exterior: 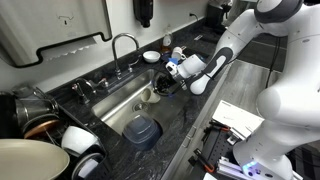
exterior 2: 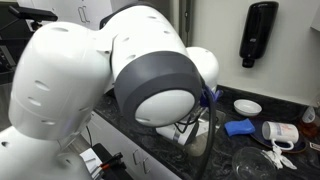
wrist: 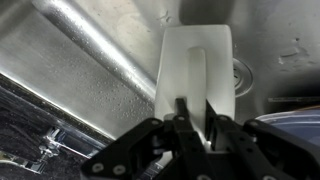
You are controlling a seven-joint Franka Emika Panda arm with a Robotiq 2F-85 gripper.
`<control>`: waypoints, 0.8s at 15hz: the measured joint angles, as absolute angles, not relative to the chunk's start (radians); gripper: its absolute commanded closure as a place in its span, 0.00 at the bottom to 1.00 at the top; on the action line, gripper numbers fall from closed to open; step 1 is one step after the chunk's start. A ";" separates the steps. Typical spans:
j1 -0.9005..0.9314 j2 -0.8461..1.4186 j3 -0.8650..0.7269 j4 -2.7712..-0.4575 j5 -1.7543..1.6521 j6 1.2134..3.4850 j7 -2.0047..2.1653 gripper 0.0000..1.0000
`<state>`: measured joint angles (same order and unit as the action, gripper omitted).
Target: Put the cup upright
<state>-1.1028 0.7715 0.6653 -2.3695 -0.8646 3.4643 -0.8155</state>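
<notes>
The claw (wrist: 198, 108) is squeezing shut on the cup (wrist: 198, 50). In the wrist view, two black fingers (wrist: 183, 112) are pinching the handle of the cup. The cup is cream-white and plain, and it is reaching away from the claw, over the shiny floor of the sink (wrist: 80, 50). I cannot tell if the cup is touching the sink floor or hanging a little above it.

In an exterior view, the robot arm (exterior: 225, 50) is bending down over the dark bench (exterior: 190, 120) and dipping into the sink (exterior: 110, 108). The claw (exterior: 160, 88) is sitting by the sink edge on the arm's side, near the corner under the tap (exterior: 122, 45). The cup (exterior: 150, 96) is showing as a small pale thing just under the claw, inside the sink.

A dark blue-grey bowl (exterior: 143, 131) is lying in the sink too, at the corner close to the front edge of the bench, apart from the cup. In the wrist view, a bit of this bowl (wrist: 295, 112) is peeking in beside the claw.

A shallow white bowl (exterior: 150, 56) is resting on the bench behind the sink, near the back edge. It is also showing in an exterior view (exterior 2: 247, 106), past the big round arm.
</notes>
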 measured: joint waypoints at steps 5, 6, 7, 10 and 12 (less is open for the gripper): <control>-1.146 0.799 0.692 -2.364 -0.865 3.456 -0.745 0.96; -1.156 0.803 0.698 -2.364 -0.865 3.450 -0.729 0.96; -1.166 0.807 0.705 -2.365 -0.865 3.443 -0.712 0.96; -1.202 0.810 0.742 -2.367 -0.865 3.383 -0.654 0.96; -1.237 0.810 0.788 -2.369 -0.864 3.300 -0.619 0.96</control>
<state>-1.2368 0.8102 0.7879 -2.3686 -0.8645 3.2996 -0.6186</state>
